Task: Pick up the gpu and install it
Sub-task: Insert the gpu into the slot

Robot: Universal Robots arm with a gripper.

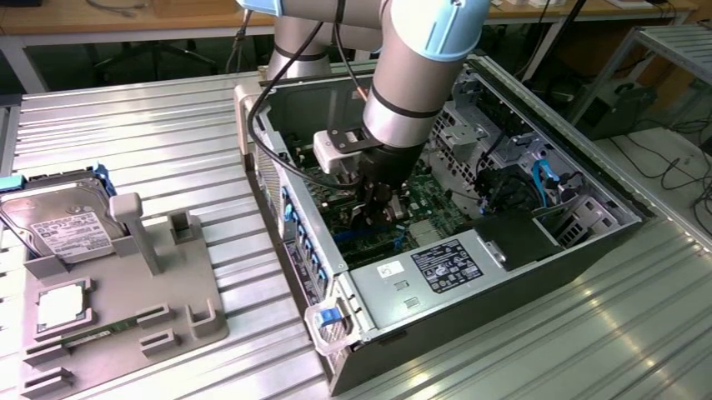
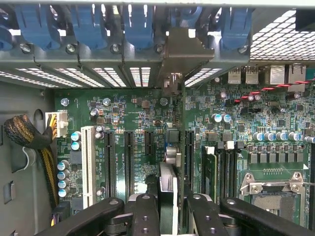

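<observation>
Ribbed silver metal tabletop (image 1: 133, 133) carries the whole setup, with a wooden bench and dark cables along the far edge of the workshop. Largest on it is the open black-and-grey desktop computer case (image 1: 468, 283), lying on its side toward the exterior view's right, its green motherboard (image 2: 123, 113) exposed and a row of blue plastic slot clips (image 2: 138, 24) lining the rear wall. Reaching down into the case is the silver-grey robot arm (image 1: 412, 75) with pale blue joint caps. On the exterior view's left sits a flat grey plastic parts fixture (image 1: 122, 308), holding a silver boxy hard drive with a white label (image 1: 62, 229) at its far end and a small square silver processor chip (image 1: 62, 304) nearer the front. Deep inside the case, the black two-fingered gripper (image 2: 167, 206) stands narrowed onto the gpu (image 2: 167, 172), a thin green card seen edge-on in the wrist view, upright between the fingers (image 2: 142, 211). The card stands over the motherboard among the black expansion slots, just beside a long black slot (image 2: 189, 157), and its silver metal end bracket (image 2: 184, 54) reaches the rear wall between the blue clips. Whether the card's edge is fully seated in a slot cannot be told.
</observation>
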